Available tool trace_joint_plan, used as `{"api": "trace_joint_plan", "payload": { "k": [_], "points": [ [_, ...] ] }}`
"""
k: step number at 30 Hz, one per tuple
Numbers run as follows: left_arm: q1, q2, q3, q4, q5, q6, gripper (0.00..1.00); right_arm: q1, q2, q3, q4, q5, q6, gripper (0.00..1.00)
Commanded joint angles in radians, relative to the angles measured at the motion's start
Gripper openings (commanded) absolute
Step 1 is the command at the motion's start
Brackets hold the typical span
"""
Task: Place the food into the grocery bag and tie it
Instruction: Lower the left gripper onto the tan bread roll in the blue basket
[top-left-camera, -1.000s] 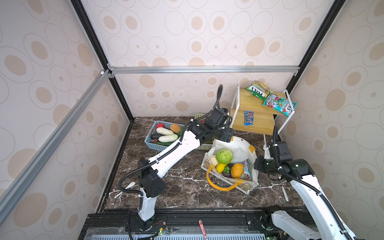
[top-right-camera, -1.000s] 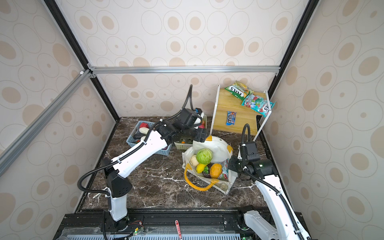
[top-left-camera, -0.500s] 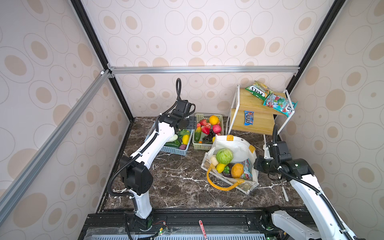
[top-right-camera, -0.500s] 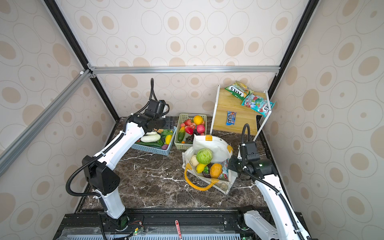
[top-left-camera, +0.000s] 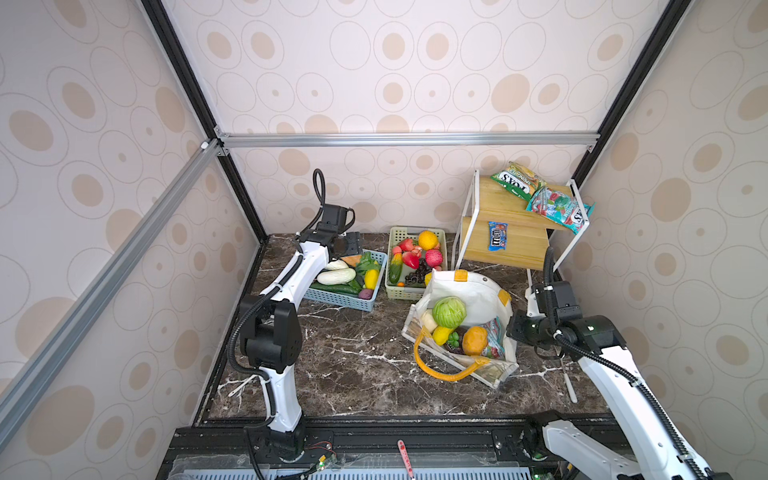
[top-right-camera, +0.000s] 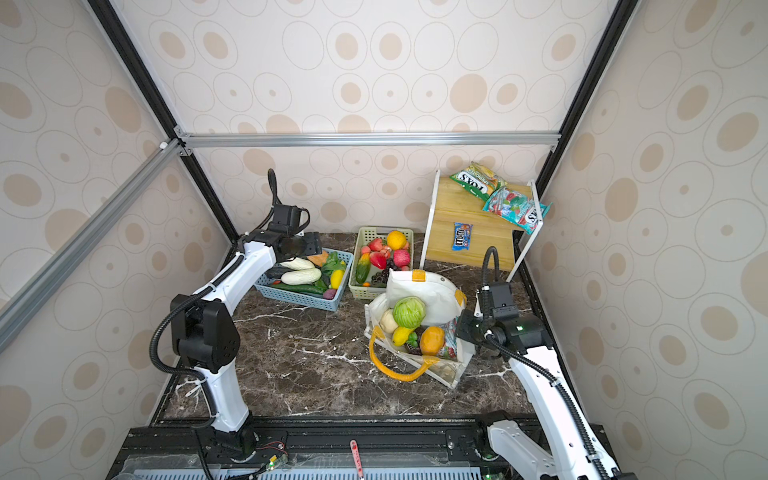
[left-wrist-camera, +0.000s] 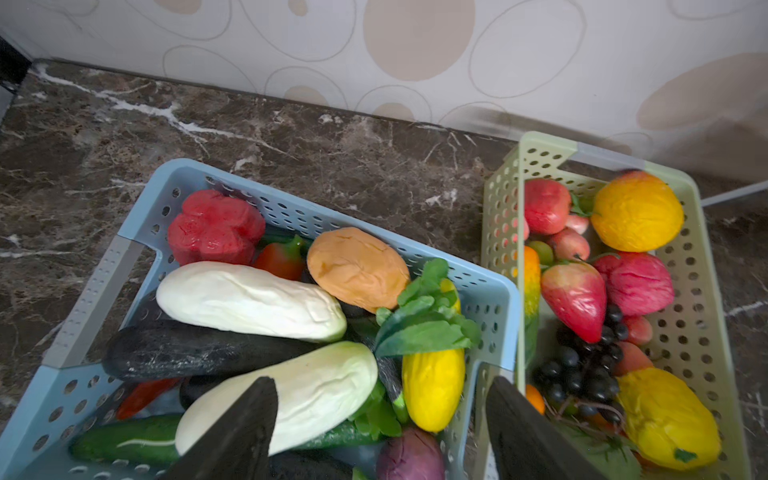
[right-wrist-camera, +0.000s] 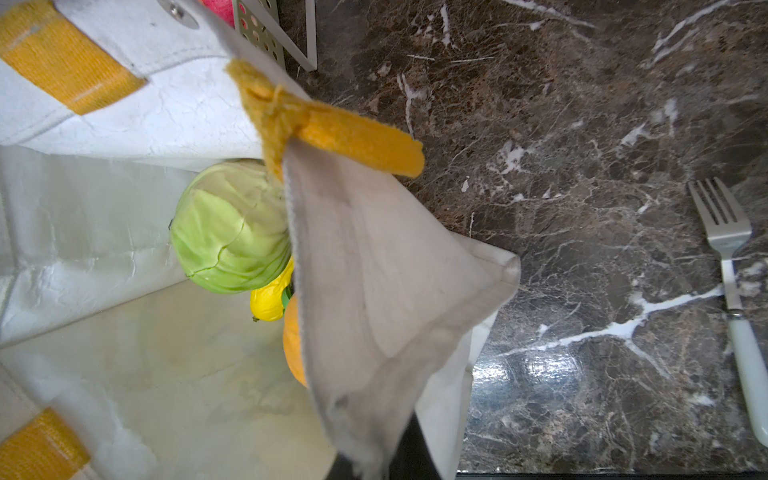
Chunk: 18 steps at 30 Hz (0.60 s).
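Marble worktop (top-left-camera: 353, 365) from above. White grocery bag (top-left-camera: 478, 297) w/ yellow handles is stood near the right edge, mouth up; cabbage (top-left-camera: 449, 312) & yellow, orange pieces are seen inside. Its wall is pinched in the closed right gripper (top-left-camera: 513, 332). Left gripper (left-wrist-camera: 381, 384) is spread wide, empty, over the blue basket (left-wrist-camera: 104, 270) by the back edge. Step judged: next veg pick. Jaws are best centred across the pale gourd (left-wrist-camera: 307, 386), squared to its narrow width, then lowered. The pinch & a fork (right-wrist-camera: 725, 226) are made plain only by the right wrist view; a red pepper (left-wrist-camera: 216, 226) only by the left wrist view.
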Motion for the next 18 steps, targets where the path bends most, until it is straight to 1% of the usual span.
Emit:
{"api": "trace_joint_plan", "payload": {
  "k": [1,10,18],
  "points": [
    [0.018,0.028,-0.007,0.082,0.024,-0.015,0.80,0.000,0.011,0.018,-0.021,-0.003,0.012,0.09],
    [0.049,0.121,-0.012,0.192,0.064,-0.009,0.81,0.000,0.002,0.018,-0.035,0.015,0.019,0.09],
    [0.055,0.175,0.014,0.205,0.024,-0.001,0.81,0.000,-0.016,-0.002,-0.037,0.025,0.037,0.09]
  ]
}}
